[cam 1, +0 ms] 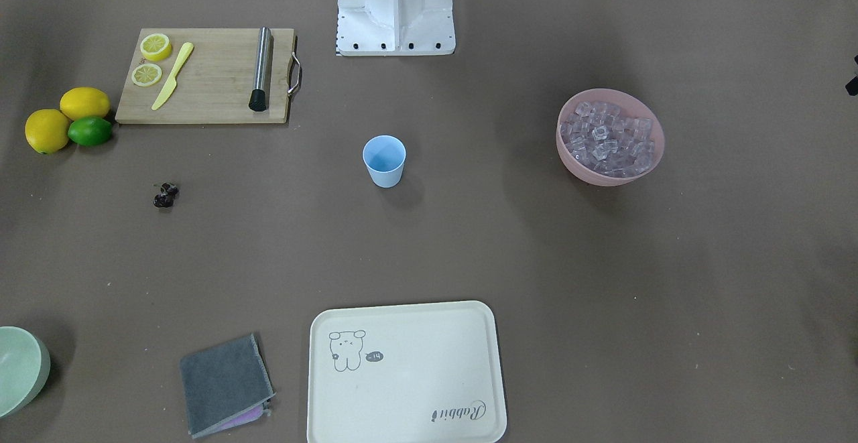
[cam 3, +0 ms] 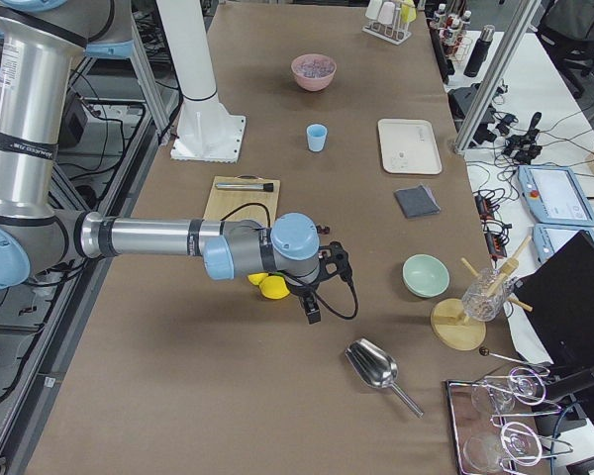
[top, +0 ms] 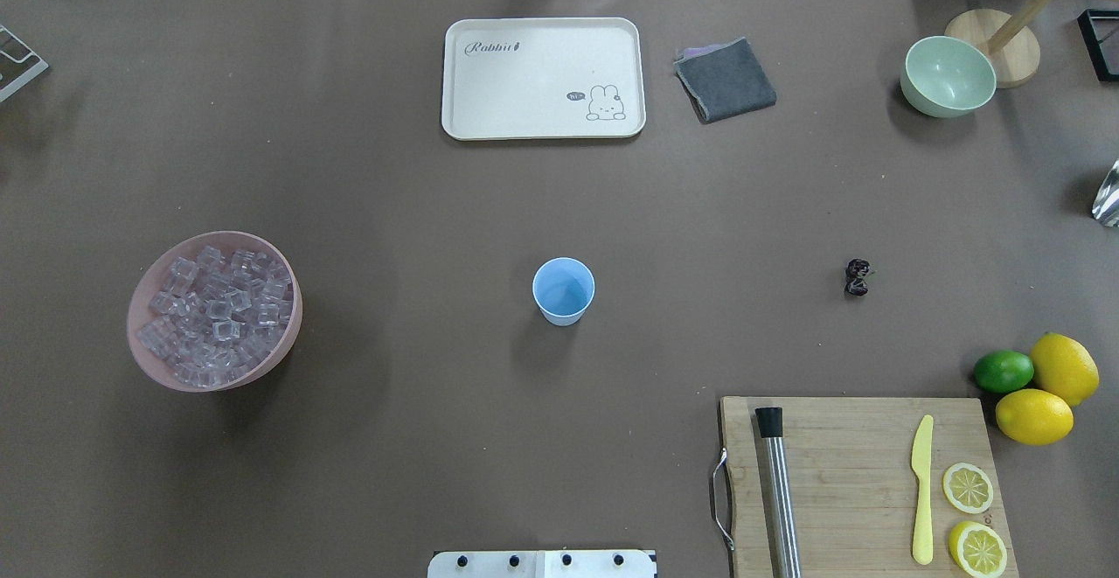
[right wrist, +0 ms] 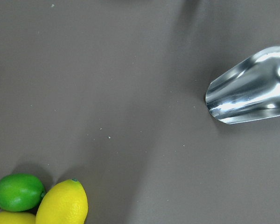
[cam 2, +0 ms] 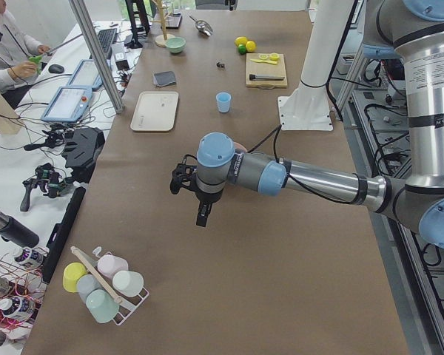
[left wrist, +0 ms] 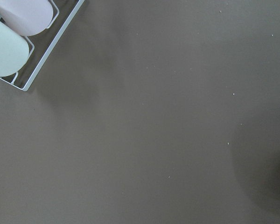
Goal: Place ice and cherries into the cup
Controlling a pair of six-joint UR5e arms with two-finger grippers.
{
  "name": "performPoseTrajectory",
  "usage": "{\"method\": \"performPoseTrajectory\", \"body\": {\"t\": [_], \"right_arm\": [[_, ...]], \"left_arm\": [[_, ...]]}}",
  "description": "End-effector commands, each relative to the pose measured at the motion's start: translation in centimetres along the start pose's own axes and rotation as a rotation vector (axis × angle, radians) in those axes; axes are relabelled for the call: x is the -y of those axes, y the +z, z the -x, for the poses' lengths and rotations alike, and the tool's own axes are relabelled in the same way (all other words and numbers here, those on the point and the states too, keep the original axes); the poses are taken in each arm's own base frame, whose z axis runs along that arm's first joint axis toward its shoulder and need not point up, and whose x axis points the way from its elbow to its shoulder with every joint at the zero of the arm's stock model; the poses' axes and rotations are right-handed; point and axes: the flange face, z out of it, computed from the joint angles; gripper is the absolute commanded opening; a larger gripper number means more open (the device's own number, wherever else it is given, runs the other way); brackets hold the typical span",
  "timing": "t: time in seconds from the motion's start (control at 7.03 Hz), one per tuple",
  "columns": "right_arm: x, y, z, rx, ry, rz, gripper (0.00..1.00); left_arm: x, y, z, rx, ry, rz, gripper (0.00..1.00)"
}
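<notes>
two pincers: left pincer [cam 2: 204, 219] hangs above the desk [cam 1: 469, 242] near a rack of cups [cam 2: 103, 285], well apart from the task's things; right pincer [cam 3: 312, 315] hangs near the lemons [right wrist: 63, 205] and a steel scoop [right wrist: 252, 88]; left one is open; right one shows only in a side view, so whether released or clenched cannot be told
cup [cam 1: 384, 160]: light blue; upright at mid-desk, standing alone; inside looks empty
ice [cam 1: 606, 138]: clear cubes heaped in a pink bowl [cam 1: 603, 178] on the robot's left side; well apart from the cup
cherries [cam 1: 165, 196]: small dark cluster lying on the desk on the robot's right side; between cup and citrus, apart from both
progress: judged not begun; no ice and no cherry in the cup; both transfers are left to do
next, by judgement: scoop is the likely tool for the ice, and lies untouched at the right end; cherries call for a fine pinch
surroundings: cutting board [cam 1: 214, 88] bearing a steel muddler [cam 1: 261, 68], yellow knife [cam 1: 172, 76] and lemon slices [cam 1: 155, 46]; lime [cam 1: 90, 131] touching the lemons, just beside the board; cream tray [cam 1: 415, 389]; grey cloth [cam 1: 224, 384]; pale green bowl [cam 1: 20, 369]
obstructions: nothing stands between cup and pink bowl, or between cup and cherries; risk judged to be the light cup tipping if knocked
</notes>
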Motion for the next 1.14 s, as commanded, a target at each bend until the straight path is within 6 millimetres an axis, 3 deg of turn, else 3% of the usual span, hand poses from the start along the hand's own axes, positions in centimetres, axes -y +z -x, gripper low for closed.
{"method": "performPoseTrajectory", "body": {"t": [0.0, 0.57, 0.85, 1.0], "right_arm": [[0.0, 0.0, 0.0, -0.002, -0.04, -0.023, 1.0], [-0.3, 0.4, 0.2, 0.012, -0.049, -0.02, 1.0], [-0.2, 0.4, 0.4, 0.014, -0.055, -0.022, 1.0], [-0.1, 0.3, 0.5, 0.014, -0.07, -0.035, 1.0]], "left_arm": [[0.3, -0.8, -1.0, -0.009, 0.031, -0.02, 0.96], [0.4, -0.2, -0.9, -0.026, 0.012, -0.005, 0.98], [0.4, -0.5, -2.9, -0.038, 0.002, -0.01, 0.97], [1.0, 0.6, -5.3, -0.052, -0.053, 0.014, 0.97]]}}
